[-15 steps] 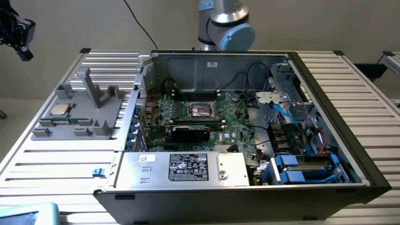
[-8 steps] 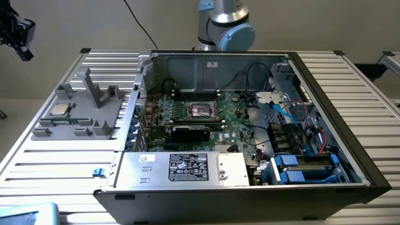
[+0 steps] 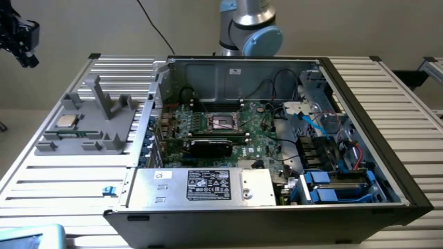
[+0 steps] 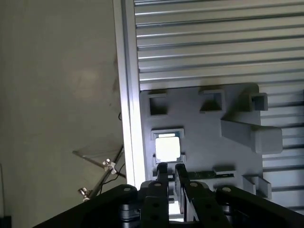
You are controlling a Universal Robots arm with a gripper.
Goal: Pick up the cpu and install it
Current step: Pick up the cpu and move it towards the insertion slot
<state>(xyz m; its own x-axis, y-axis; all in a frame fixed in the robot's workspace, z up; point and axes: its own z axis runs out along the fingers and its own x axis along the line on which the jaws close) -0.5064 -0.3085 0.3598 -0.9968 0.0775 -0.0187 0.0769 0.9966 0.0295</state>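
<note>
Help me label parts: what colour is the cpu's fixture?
The fixture is grey; exterior view shows best.

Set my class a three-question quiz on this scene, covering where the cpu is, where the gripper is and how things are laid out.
1. Multiple choice: where does the cpu lie?
A) inside the computer case
B) on the grey fixture
C) in the gripper
2. True or false: the gripper is down inside the computer case.
3. Fill in: the computer case stands on the exterior view's ___ of the grey fixture.
Key: 1 B; 2 false; 3 right.
</note>
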